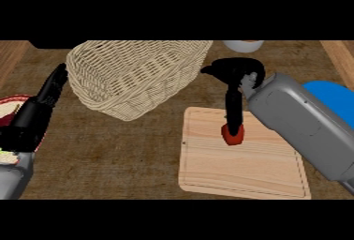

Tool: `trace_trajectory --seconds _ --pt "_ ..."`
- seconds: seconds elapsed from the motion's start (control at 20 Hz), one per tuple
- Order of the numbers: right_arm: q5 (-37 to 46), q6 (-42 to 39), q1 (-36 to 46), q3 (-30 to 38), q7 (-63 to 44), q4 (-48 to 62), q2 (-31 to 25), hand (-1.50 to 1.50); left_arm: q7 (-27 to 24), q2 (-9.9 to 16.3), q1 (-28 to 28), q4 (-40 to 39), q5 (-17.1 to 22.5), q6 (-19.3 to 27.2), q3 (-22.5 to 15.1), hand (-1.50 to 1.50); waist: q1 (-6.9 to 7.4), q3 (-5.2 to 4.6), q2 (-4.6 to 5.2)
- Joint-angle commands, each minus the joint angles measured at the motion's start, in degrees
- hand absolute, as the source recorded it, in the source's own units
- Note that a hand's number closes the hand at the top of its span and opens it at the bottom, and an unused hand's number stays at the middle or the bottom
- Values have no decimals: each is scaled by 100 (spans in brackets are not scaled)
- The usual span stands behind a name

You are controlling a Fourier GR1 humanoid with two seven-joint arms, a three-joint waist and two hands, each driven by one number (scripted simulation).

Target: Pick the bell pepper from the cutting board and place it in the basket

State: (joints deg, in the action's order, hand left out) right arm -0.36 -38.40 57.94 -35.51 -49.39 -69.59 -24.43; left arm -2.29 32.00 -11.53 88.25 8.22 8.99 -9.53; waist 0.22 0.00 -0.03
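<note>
A small red bell pepper [233, 135] lies on the pale wooden cutting board [242, 173], near its far edge. My right hand [233, 71] hovers above the board's far side. Its straight fingers [235, 110] point down onto the top of the pepper and hide part of it; they are not curled round it. The woven basket [135, 75] stands to the left of that hand, beyond the board. At the left edge my left hand [38, 110] rests open with its fingers up, beside the basket.
A red plate [12, 104] with food sits at the left edge, partly behind my left hand. A white vessel [243, 45] stands at the far edge, right of the basket. A blue object [335, 96] shows at the right edge behind my right forearm.
</note>
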Motion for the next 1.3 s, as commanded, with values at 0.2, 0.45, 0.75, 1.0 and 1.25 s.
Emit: trace_trajectory --seconds 0.2,0.45,0.75,1.0,1.25 --pt "722 -344 -455 -153 84 542 301 -150 12 -170 -57 -54 -126 -213 147 0 16 0 7" --pt "1348 -69 -1160 -170 277 230 385 -150 30 -383 38 0 -311 -206 211 0 -22 1 -5" --pt "2088 -160 -1339 157 1064 496 276 -150 187 -514 236 338 -461 -359 353 0 11 2 2" --pt "2801 209 -1571 119 1520 685 554 -150 236 -492 -94 29 -513 -620 643 0 21 2 9" --pt "3166 105 -1572 543 1581 754 775 -150 454 -845 -16 269 -822 -547 577 0 10 1 5"
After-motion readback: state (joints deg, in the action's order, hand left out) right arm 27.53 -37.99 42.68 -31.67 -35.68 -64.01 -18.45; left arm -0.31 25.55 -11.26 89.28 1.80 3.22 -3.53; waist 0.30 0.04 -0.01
